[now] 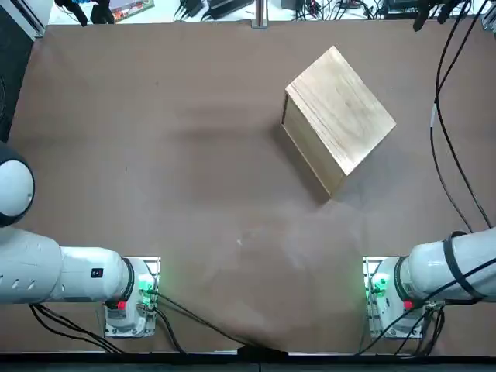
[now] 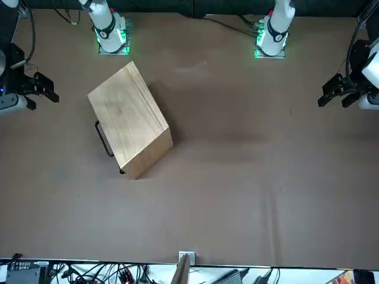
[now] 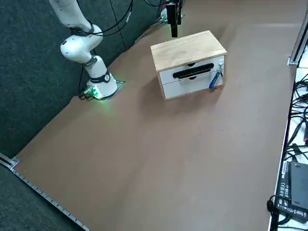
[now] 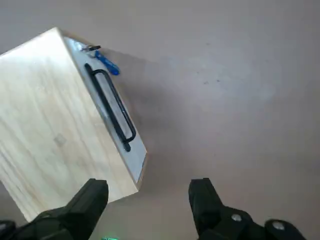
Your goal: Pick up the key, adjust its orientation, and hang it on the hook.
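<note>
Right tool (image 4: 149,186) above table (image 4: 235,130), wooden box (image 4: 55,130) (key (image 4: 108,63) hanging)

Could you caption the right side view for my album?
Blue-headed key hanging on the wooden box's white front, right gripper raised beyond.

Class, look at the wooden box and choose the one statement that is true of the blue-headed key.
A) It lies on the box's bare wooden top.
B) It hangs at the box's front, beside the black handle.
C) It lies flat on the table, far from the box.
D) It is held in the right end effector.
B: the key hangs on the white drawer front of the box, next to the black handle, with the right end effector open and apart from it.
</note>
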